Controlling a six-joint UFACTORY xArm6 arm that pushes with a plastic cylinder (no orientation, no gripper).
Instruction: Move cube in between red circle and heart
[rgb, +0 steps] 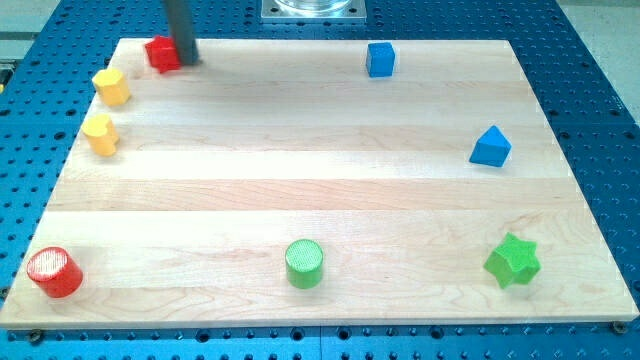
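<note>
A blue cube (380, 59) sits near the view's top, right of centre. A red circle block (53, 272) sits at the bottom left corner. A yellow heart block (100, 134) sits at the left edge, below a yellow block (112, 87) of unclear shape. My tip (186, 57) is at the top left, touching the right side of a red block (161, 53). It is far left of the blue cube.
A blue triangular block (490, 147) lies at the right edge. A green circle block (304, 264) sits at bottom centre. A green star (512, 262) sits at bottom right. The wooden board (320, 170) lies on a blue perforated table.
</note>
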